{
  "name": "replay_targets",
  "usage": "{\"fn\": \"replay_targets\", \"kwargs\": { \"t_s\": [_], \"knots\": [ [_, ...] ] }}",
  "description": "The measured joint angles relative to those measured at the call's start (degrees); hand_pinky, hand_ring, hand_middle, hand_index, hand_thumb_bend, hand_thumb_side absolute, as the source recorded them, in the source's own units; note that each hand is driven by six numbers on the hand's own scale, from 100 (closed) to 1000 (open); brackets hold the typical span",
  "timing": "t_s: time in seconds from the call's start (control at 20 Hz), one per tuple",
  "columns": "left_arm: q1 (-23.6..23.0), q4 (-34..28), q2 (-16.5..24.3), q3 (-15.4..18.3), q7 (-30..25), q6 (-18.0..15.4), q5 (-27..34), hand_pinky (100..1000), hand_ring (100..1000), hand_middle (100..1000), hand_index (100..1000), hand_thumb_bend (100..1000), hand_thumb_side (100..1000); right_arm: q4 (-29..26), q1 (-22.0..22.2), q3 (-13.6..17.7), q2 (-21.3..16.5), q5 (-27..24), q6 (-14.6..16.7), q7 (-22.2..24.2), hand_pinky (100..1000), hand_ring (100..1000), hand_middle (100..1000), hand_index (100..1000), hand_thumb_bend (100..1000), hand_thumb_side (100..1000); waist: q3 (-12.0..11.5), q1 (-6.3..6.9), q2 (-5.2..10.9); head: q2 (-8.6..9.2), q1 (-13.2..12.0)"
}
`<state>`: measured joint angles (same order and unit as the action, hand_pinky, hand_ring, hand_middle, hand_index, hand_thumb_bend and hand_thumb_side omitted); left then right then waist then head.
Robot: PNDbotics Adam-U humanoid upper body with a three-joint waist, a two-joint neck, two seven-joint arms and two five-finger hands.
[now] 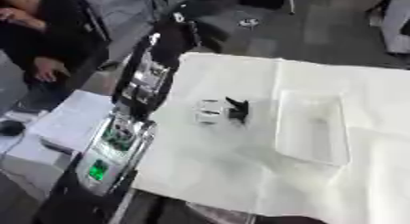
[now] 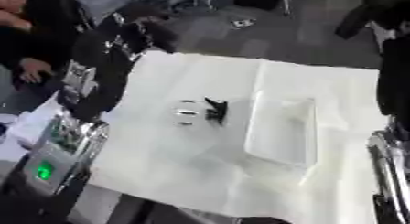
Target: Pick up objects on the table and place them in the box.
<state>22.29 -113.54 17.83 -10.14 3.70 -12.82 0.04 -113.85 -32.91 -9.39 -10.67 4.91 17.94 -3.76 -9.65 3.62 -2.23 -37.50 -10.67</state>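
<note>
On the white-covered table [image 1: 240,173] in the left eye view, a clear plastic box [image 1: 312,127] lies right of centre, with nothing discernible inside it. Just left of the box, apart from its wall, sit two small things side by side: a pale, silvery object [image 1: 210,111] and, touching or nearly touching it, a small black object [image 1: 238,110] with an upright point. The robot's left arm [image 1: 132,109] crosses the view's left side, running from the lower left up toward a dark mass beyond the table's far left corner; whether that mass is the hand, and how its fingers are set, cannot be told. The arm carries silver joints and a green-lit panel [image 1: 98,169] near the lower edge.

In the right eye view, the same table, box and pair of small objects appear nearly alike, shifted leftward. Here a black-and-silver part of the right arm [image 2: 391,163] stands along the right edge, beside the table; its dark hand shows at the upper right.
</note>
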Motion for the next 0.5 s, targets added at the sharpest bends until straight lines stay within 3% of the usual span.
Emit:
{"fn": "replay_targets", "kwargs": {
  "t_s": [0.5],
  "knots": [
    [0.0,0.0,0.0,-0.2,-0.5,-0.1,-0.2,573,666,812,830,265,1000,0.0,0.0,0.0,0.0,0.0,0.0,0.0,400,385,421,612,348,1000,0.0,-0.02,-0.09,0.42,0.2]
  ]
}}
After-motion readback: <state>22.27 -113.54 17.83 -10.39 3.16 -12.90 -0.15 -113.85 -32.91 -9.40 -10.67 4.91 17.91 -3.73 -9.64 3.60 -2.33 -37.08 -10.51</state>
